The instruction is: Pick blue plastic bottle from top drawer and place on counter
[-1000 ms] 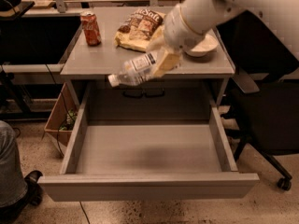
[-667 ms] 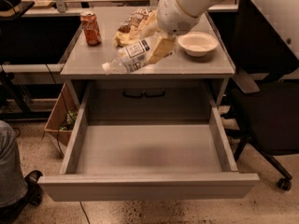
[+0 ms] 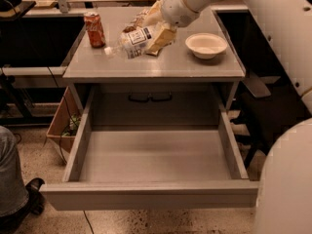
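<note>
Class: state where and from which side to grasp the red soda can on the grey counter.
Grip the red soda can mid-body, from the front: it stands upright, its round sides free. The gripper, over the grey counter's middle, holds the clear plastic bottle.

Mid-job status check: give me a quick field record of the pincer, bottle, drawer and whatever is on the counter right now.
top drawer: pulled open, no bottle inside
counter: front strip bare
blue plastic bottle: over the counter, tilted, cap pointing left; contact with the surface unclear
pincer: over the counter's middle, shut on the bottle's base end
red soda can: upright, counter back left
white bowl: counter right side
snack bag: behind the bottle, partly hidden
</note>
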